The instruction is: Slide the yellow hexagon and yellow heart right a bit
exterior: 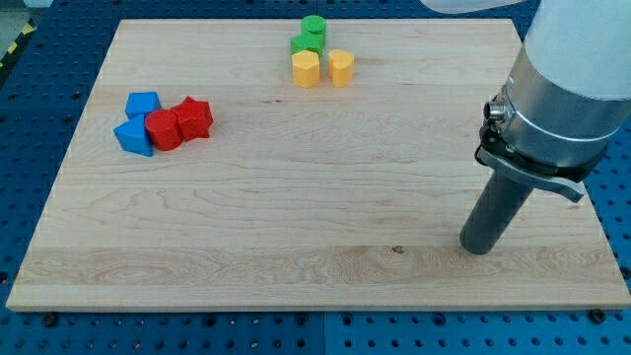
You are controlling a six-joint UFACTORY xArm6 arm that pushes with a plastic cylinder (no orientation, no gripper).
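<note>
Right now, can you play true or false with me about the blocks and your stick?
1. My tip touches the yellow blocks. False: it rests far away, toward the view's bottom right.
2. The yellow hexagon and yellow heart sit side by side. True.
3. The green blocks lie below the yellow ones. False: they lie just above them.
4. The red blocks and blue blocks cluster at the view's left. True.

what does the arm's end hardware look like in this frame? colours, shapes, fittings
A wide silver-grey cylindrical housing, white above, enters from the view's top right. A black clamp ring with a small bolt fitting circles its base. Below hangs a straight dark grey rod, round and plain, ending in my tip. No cables or markings show.
</note>
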